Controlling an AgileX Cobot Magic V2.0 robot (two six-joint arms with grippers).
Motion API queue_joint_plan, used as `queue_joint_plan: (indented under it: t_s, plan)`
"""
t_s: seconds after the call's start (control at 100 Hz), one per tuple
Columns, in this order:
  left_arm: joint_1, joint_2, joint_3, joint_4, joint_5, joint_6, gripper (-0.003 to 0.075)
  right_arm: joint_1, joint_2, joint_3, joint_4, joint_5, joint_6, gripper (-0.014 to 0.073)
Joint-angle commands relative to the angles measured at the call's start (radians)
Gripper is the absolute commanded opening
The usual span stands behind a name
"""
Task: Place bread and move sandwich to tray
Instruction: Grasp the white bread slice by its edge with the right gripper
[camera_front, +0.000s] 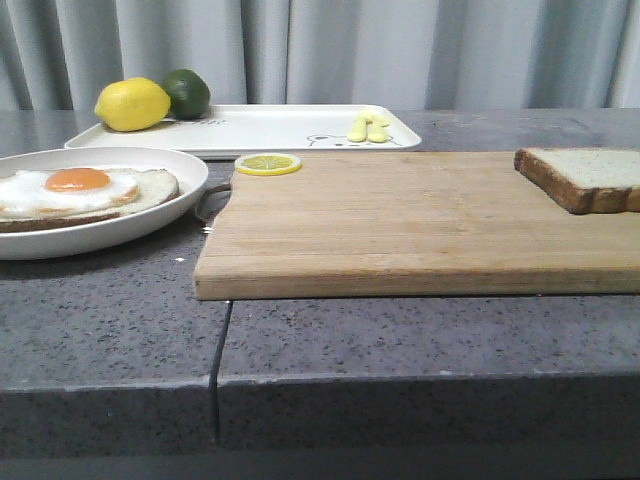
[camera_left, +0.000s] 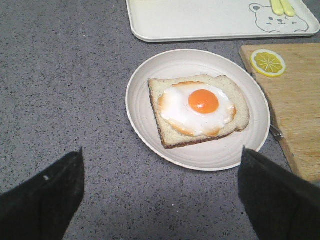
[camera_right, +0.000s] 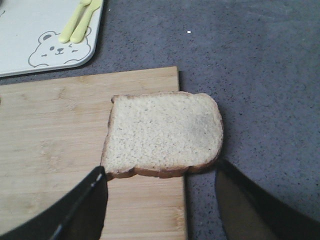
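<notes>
One plain slice of bread (camera_right: 164, 134) lies flat at the right end of the wooden board (camera_front: 400, 225), and you can see part of it hanging past the board's edge over the tabletop (camera_front: 400, 340). Its face is pale and porous, its crust dark brown, its corners rounded. The right claw (camera_right: 160, 210) hovers just short of the slice's near crust, spread wide and gripping nothing, with one dark finger over the board and the other over the stone.

Your sandwich (camera_left: 198, 109) is one crusted slice topped with a glossy fried egg, the orange yolk near the middle. It sits inside a shallow round white plate (camera_left: 145, 125) on the left, just beside the board's left end. The left claw (camera_left: 160, 195) hangs over bare tabletop near the plate's rim, also spread and empty.

The tray (camera_front: 270, 130) lies behind both, flat, white, low-rimmed, with a bear drawing at one corner. Most of its middle is open; a lemon (camera_front: 132, 104) and a lime (camera_front: 187, 93) crowd its far left corner, and two pale yellow pieces (camera_front: 368, 128) rest near the bear.

A lemon slice (camera_front: 268, 164) lies on the board's back left corner. The tabletop is speckled grey stone.
</notes>
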Motion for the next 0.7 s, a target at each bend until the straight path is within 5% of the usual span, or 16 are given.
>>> queue_joint_plan:
  t_s: [0.0, 0.29, 0.69]
  plan:
    - [-0.007, 0.008, -0.033, -0.020, -0.068, 0.001, 0.0585, -0.074, 0.032, -0.032, 0.126, -0.081, -0.103, 0.0477]
    - [-0.007, 0.008, -0.033, -0.020, -0.068, 0.001, 0.0585, -0.293, 0.182, -0.024, 0.491, -0.078, -0.387, 0.0477]
    - [-0.007, 0.008, -0.033, -0.020, -0.068, 0.001, 0.0585, -0.386, 0.415, 0.055, 0.901, -0.006, -0.719, 0.0477]
